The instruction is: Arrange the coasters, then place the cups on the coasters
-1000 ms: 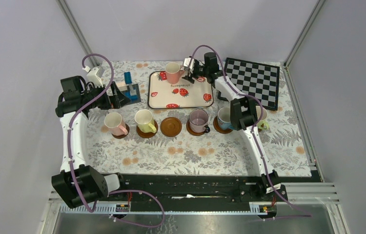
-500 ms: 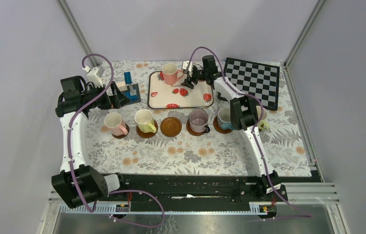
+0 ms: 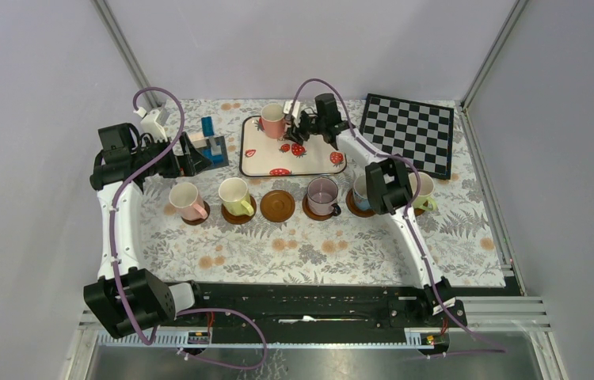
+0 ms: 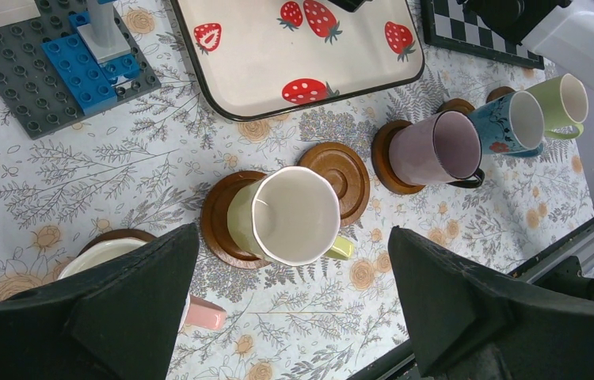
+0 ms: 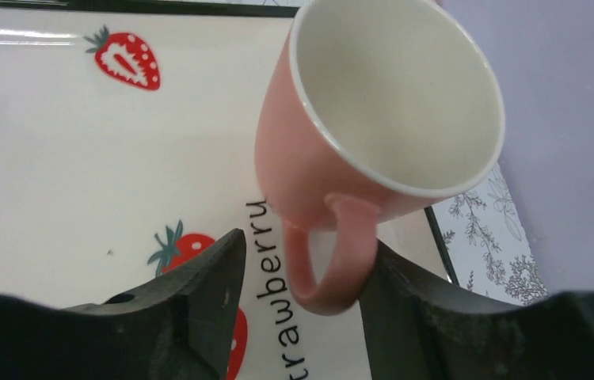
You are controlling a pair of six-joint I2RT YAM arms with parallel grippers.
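1. Right wrist view is showing the pink cup standing upright on the strawberry tray.
2. Right gripper is straddling its handle, jaws half-wide, not yet pinching.
3. Glazed ceramic is probably handling stiff, slippery and breakable; gripping the handle squarely is looking safest.

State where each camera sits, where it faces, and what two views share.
Top external: above, behind the bases, looking down at the floral-cloth table; both arms show.
Left wrist: high, looking down on a yellow-green ceramic cup and bare round wooden coaster; own black fingers show.
Right wrist: low, facing a pink ceramic cup's handle between its black fingers.
Shared: top and right wrist see that cup.
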